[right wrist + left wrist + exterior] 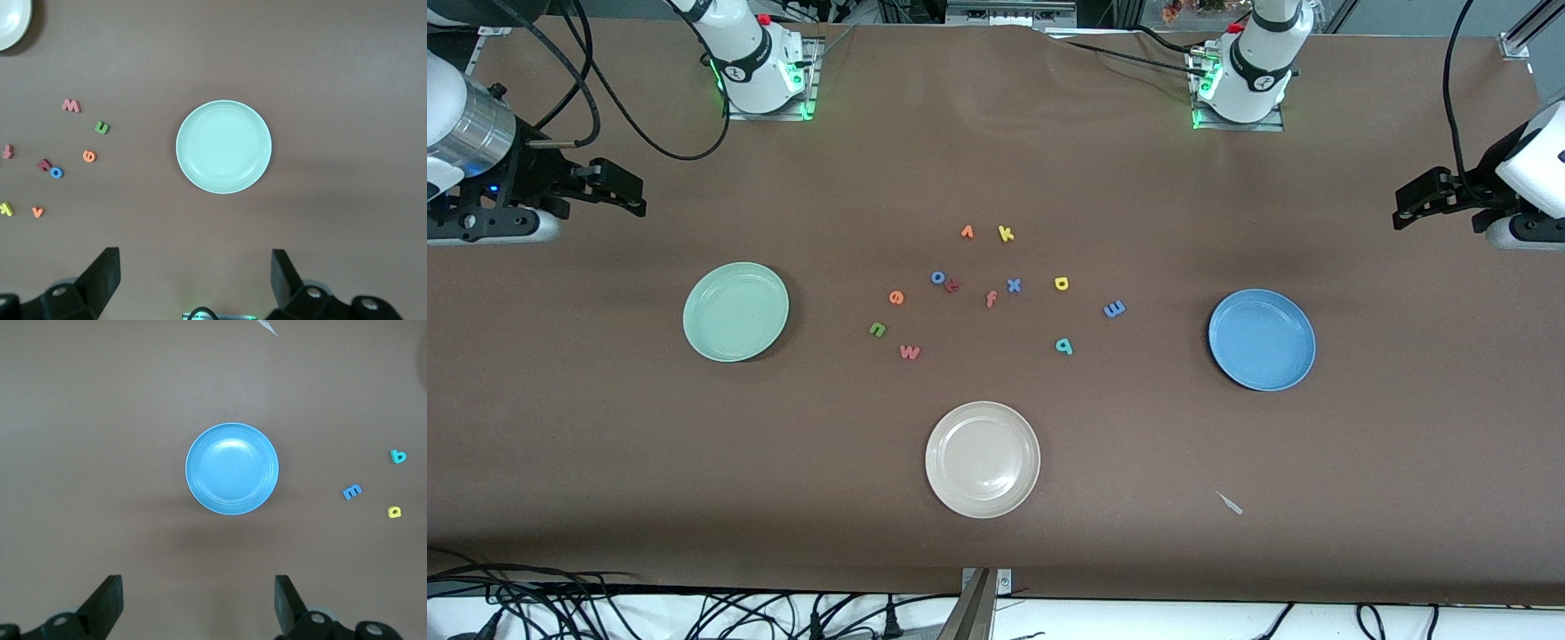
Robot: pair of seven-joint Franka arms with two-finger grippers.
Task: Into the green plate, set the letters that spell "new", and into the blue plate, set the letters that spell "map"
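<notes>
The green plate [735, 311] [223, 147] lies empty toward the right arm's end. Beside it on the table lie the green n [878, 330] [101, 127], orange e [896, 297] [89, 156] and salmon w [909, 352] [71, 105]. The blue plate [1261, 340] [231, 468] lies empty toward the left arm's end, with the blue m [1113, 309] [352, 491], yellow a [1062, 284] [394, 512] and teal p [1064, 346] [398, 457] beside it. My right gripper [633, 196] [195, 257] and left gripper [1403, 207] [199, 581] hang open and empty over the table's two ends.
A beige plate [982, 459] sits nearest the front camera. Other letters lie in the middle: orange v [967, 232], yellow k [1006, 234], blue o [938, 277], dark red letter [952, 285], salmon f [991, 299], blue x [1014, 285]. A white scrap [1230, 503] lies near the front edge.
</notes>
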